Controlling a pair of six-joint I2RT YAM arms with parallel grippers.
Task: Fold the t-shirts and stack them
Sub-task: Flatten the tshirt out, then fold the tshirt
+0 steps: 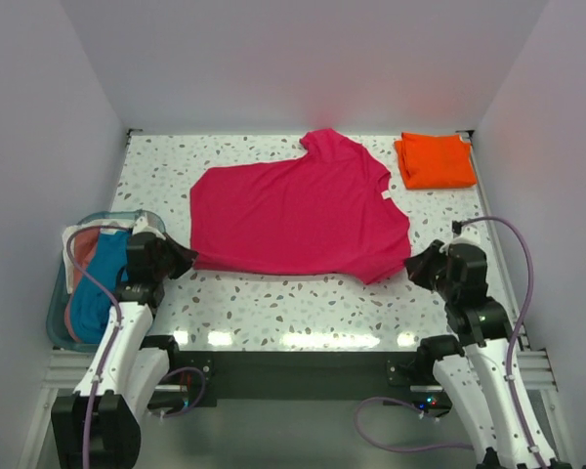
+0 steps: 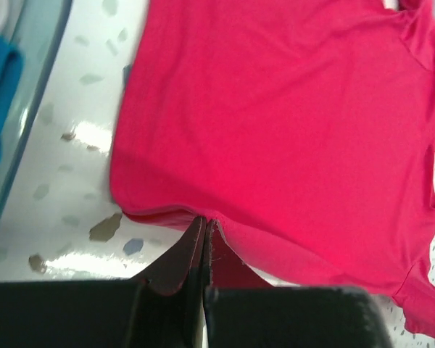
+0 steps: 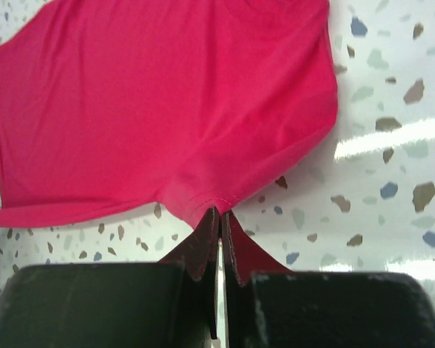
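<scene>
Pink t-shirt point(image 1: 298, 210) — pinched: left gripper point(image 2: 204, 222), right gripper point(image 3: 219, 214).

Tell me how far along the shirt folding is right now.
Done: the orange t-shirt lies folded in the far right corner. In hand: the pink t-shirt is spread out, with the left pincer and right pincer each shut on its near edge. Left: folding the pink one down and stacking the two.

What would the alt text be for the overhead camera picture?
A magenta-pink t-shirt lies flat on a speckled table, its near edge pinched at the two corners by the left gripper and the right gripper. A folded orange t-shirt sits at the far right corner; a bin of clothes stands at the left.
</scene>
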